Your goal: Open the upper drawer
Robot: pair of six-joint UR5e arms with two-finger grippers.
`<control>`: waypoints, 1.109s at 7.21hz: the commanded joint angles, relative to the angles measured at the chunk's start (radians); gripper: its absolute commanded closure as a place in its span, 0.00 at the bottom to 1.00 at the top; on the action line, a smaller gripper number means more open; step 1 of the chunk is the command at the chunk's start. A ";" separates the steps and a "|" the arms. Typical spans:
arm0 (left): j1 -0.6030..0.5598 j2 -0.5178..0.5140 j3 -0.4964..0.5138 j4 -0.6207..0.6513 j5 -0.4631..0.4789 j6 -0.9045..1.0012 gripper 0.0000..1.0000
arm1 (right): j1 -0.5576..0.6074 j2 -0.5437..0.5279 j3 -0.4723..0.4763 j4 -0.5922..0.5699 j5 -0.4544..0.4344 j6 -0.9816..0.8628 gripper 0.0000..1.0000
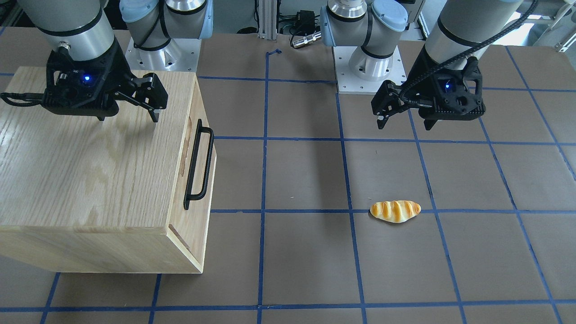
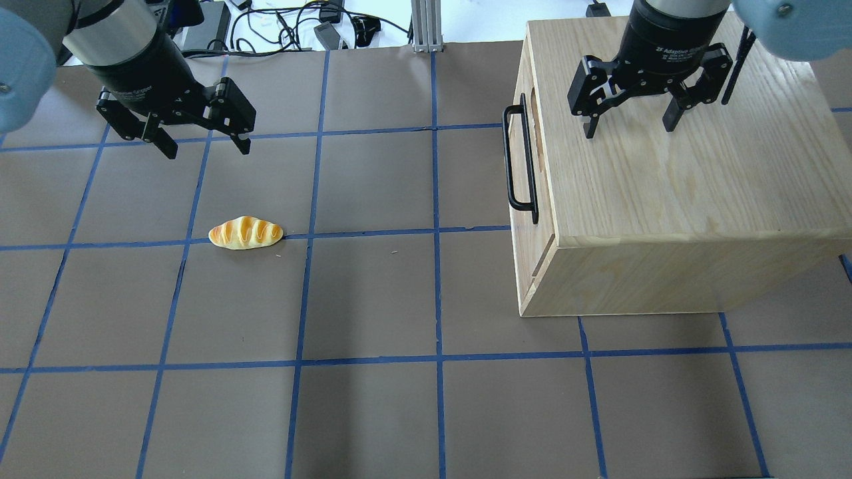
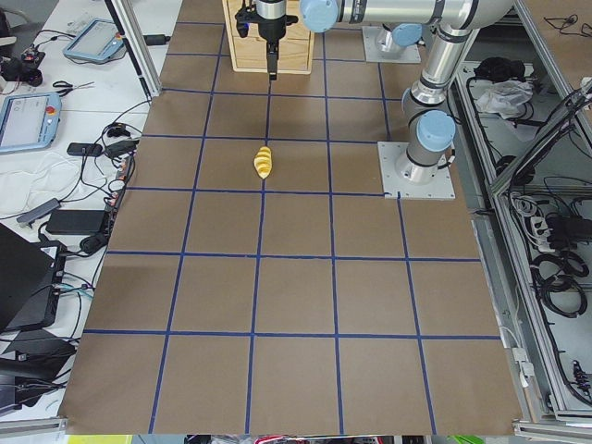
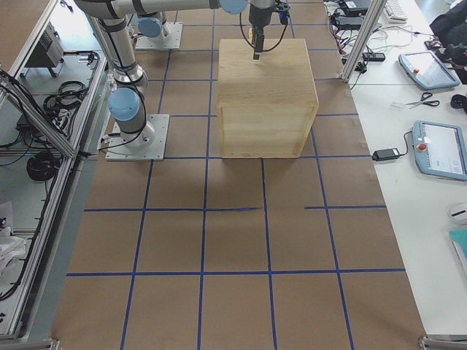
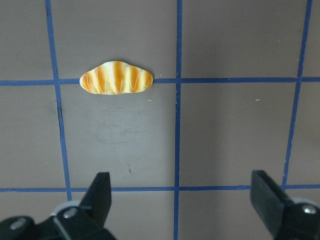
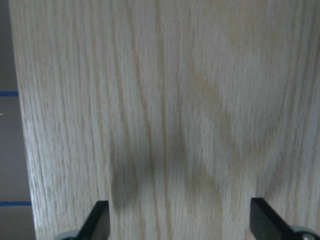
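One upper drawer (image 1: 200,162), its pale oak front carrying a black bar handle (image 2: 509,159), sits closed in the cabinet (image 2: 665,199) on the robot's right. Bare table (image 2: 373,299) lies before it. The right gripper (image 2: 629,130) hovers over the cabinet top, jaws spread and empty. The left gripper (image 2: 209,151) is likewise spread and empty, near a bread roll (image 2: 245,233).

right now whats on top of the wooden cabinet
Nothing rests on the cabinet top; the open right gripper hangs just above it. The strip behind that arm is covered.

Brown table (image 2: 373,299) gridded with blue tape (image 2: 437,293); white bench (image 4: 379,109) alongside holds tablets (image 4: 441,149).
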 commanded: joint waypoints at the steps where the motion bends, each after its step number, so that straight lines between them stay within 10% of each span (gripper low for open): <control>1: -0.004 0.004 0.009 0.002 -0.001 -0.010 0.00 | 0.000 0.000 0.000 0.000 0.000 0.000 0.00; 8: 0.002 -0.004 0.005 0.005 -0.001 -0.013 0.00 | 0.000 0.000 0.002 0.000 0.000 0.001 0.00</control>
